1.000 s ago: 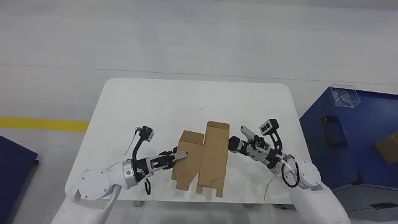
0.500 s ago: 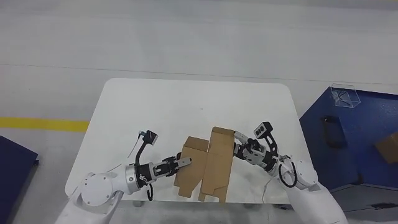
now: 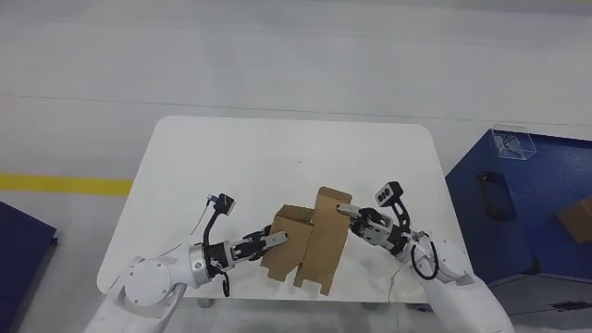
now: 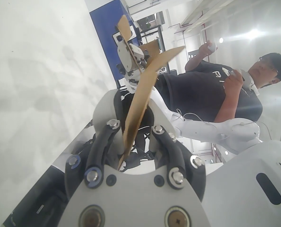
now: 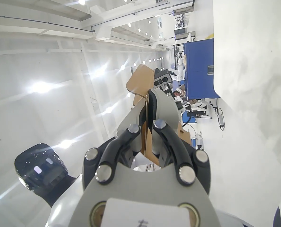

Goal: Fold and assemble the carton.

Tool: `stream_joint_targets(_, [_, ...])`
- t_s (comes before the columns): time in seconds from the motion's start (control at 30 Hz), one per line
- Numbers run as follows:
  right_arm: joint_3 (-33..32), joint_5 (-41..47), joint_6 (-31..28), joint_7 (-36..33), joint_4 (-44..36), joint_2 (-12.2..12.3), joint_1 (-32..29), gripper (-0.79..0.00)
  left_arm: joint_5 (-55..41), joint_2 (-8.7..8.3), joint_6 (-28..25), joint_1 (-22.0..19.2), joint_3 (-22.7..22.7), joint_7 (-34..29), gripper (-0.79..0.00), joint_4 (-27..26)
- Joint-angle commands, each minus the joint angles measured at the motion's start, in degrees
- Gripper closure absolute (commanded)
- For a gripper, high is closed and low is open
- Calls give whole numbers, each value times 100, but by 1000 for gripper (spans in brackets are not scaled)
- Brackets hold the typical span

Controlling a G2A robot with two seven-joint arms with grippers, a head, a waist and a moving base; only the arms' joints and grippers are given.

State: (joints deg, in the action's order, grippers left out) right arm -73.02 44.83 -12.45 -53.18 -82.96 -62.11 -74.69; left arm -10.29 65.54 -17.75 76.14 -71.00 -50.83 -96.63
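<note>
Cardboard carton [image 3: 313, 233], half-opened, sits between both tools. The left gripper [image 3: 276, 238] is opening around its near panel, and the right gripper [image 3: 343, 210] is nipped on the opposite panel. The step looks like squaring-up, and the next move likely calls for pressing the panels inward.

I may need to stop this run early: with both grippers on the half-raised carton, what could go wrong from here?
1. The left gripper is opening, and only the right gripper pinches a thin panel edge of the carton; pulling unevenly might tear or crease it, or let it slip.
2. The carton sits near the front edge of the table, so a slip could drop it off.
</note>
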Motion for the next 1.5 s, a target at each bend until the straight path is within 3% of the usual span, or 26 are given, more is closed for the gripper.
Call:
stream_joint_targets(0.0, [-95, -116, -248, -11, -68, 11, -70, 0, 0, 0, -1, 0, 0, -1, -785, 0])
stream_joint_targets(0.1, [-185, -455, -499, 101, -150, 26, -147, 0, 131, -3, -67, -7, -30, 126, -785, -86])
stream_joint_targets(0.33, [-241, -1138, -906, 476, -340, 27, -278, 0, 1447, -30, -1008, 441, -47, 1003, -785, -874])
stream_joint_targets(0.77, [-100, -1150, -861, 660, -334, -34, -225, 0, 1735, -65, -1348, 750, 408, 801, -785, -1478])
stream_joint_targets(1.13, [127, -623, -549, 434, -193, -113, -87, 0, 1969, -4, -1181, 348, 965, 910, -785, -1305])
stream_joint_targets(1.33, [-219, -242, -546, 333, -70, -89, -79, 0, 1871, -14, -1185, 264, 885, 1077, -785, -1153])
stream_joint_targets(1.47, [-562, 475, -446, 40, 4, -66, -161, 0, 1854, -36, -1234, 278, 773, 1165, -785, -1108])
